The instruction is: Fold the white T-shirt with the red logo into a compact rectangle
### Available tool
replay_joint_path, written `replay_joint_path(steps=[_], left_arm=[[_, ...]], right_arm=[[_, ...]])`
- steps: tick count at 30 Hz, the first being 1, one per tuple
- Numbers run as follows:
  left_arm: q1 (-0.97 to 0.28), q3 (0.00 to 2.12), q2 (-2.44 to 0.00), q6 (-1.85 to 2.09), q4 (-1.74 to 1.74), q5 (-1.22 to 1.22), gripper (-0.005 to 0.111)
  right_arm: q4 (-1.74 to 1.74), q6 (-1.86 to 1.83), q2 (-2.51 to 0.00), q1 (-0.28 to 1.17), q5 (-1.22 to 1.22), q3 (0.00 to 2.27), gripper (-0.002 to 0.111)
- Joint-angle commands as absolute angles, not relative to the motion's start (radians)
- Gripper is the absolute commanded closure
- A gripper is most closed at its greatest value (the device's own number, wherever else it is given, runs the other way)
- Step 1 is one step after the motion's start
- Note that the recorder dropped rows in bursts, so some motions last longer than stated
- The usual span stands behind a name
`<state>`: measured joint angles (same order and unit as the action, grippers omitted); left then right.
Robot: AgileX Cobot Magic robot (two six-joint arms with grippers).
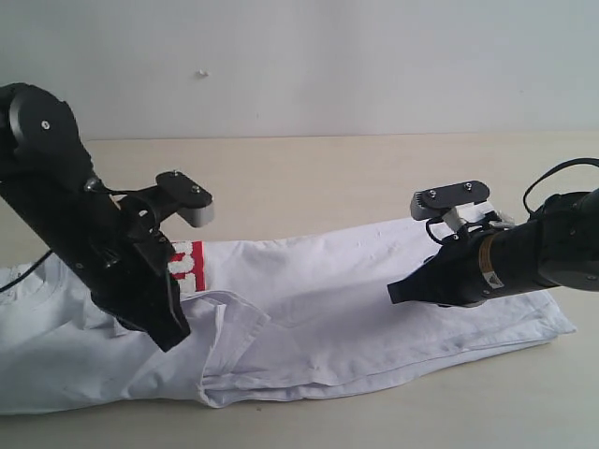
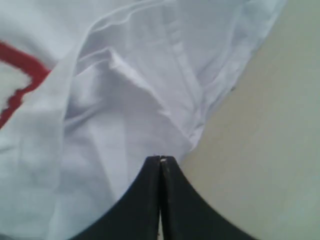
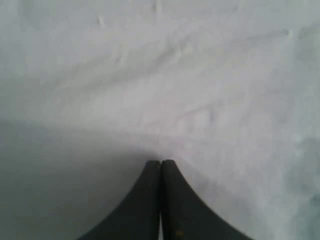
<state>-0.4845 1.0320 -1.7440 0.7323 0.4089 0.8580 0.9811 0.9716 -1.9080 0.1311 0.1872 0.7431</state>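
The white T-shirt point(image 1: 337, 299) lies across the table in a long band, its sides folded inward and a loose sleeve fold point(image 1: 234, 323) near the middle. Only an end of the red logo point(image 1: 188, 266) shows beside the left arm, and its edge point(image 2: 20, 75) appears in the left wrist view. My left gripper point(image 1: 174, 342) point(image 2: 160, 159) is shut over the shirt's front edge, with no cloth visible between its jaws. Above the shirt's lower half, my right gripper point(image 1: 395, 293) point(image 3: 161, 161) is shut too, over plain white fabric point(image 3: 200, 90).
The beige table point(image 1: 309, 178) extends behind the shirt, and a strip point(image 1: 449, 402) runs along the front. A pale wall stands at the back. The ribbed collar point(image 1: 28, 283) lies at the far left, partly behind the left arm.
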Motion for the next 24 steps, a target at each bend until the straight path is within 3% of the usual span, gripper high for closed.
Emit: replay_joint_path(steps=[1,24], left_arm=[[-0.501,1.034,-1.793,0.763,0.454,0.802,0.107],[-0.485,1.034,-1.909,0.671,0.195,0.510,0.107]], right_arm=[[0.987,0.971,-1.898,0.128,0.184,0.738,0.108],[0.987,0.971,-1.898,0.128,0.184,0.738,0.108]])
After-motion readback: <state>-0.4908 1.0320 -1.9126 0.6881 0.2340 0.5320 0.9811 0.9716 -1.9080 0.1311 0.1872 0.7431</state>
